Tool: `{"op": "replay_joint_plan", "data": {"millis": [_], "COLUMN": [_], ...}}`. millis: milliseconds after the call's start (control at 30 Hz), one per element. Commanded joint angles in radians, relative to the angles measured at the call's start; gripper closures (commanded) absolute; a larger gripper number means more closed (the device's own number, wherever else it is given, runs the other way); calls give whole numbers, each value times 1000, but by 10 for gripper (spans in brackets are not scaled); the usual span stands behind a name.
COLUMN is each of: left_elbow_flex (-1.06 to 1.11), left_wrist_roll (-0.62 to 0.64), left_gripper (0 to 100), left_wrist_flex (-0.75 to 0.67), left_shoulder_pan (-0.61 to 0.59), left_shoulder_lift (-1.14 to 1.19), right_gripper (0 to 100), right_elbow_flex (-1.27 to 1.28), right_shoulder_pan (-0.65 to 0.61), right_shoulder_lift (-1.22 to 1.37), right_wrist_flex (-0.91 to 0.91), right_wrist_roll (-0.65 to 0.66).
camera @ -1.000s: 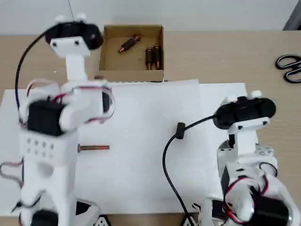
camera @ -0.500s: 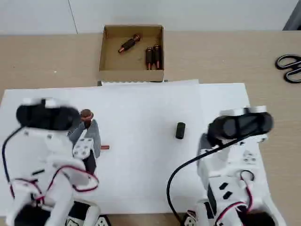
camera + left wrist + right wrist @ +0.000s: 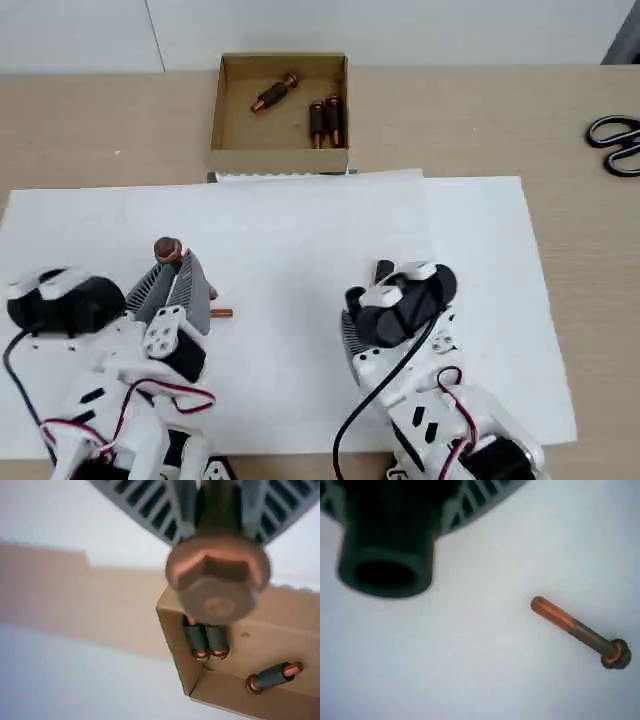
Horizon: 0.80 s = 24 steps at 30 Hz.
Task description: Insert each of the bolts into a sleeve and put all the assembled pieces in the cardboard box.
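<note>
Black scissors (image 3: 612,146) on wooden table (image 3: 480,110), white paper sheet (image 3: 300,240)

Right tool (image 3: 395,495) sits at the frame edge as grey ribbed plastic, blurred. A black sleeve (image 3: 385,565) is right against that grey plastic; whether it is clamped cannot be told. The sleeve is a short dark tube with its open round end facing the camera, the bore dark, and it looks large and soft-edged. Under everything lies a white sheet (image 3: 470,675), plain and flat, on the worktop. One bolt (image 3: 577,630) lies on the sheet, well apart from the sleeve and set diagonally. Its shank is copper-toned with a brighter orange rounded tip. That tip points toward the sleeve, and the hex head is on the far end. Nothing touches the bolt.
</note>
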Motion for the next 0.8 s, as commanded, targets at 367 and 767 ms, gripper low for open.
{"op": "replay_joint_plan", "data": {"millis": [367, 767], "left_elbow_flex": [74, 136], "left_wrist_roll": [184, 199], "left_gripper": [994, 994], "left_wrist_flex": [-224, -224], "left_shoulder_pan": [150, 310], "left_shoulder_lift": [-6, -5], "right_gripper": [996, 996], "right_elbow_flex": [181, 206], "right_shoulder_pan": [-182, -182], "right_shoulder_lift": [2, 2], "right_wrist_flex": [-246, -332], "right_wrist_roll": [226, 264]}}
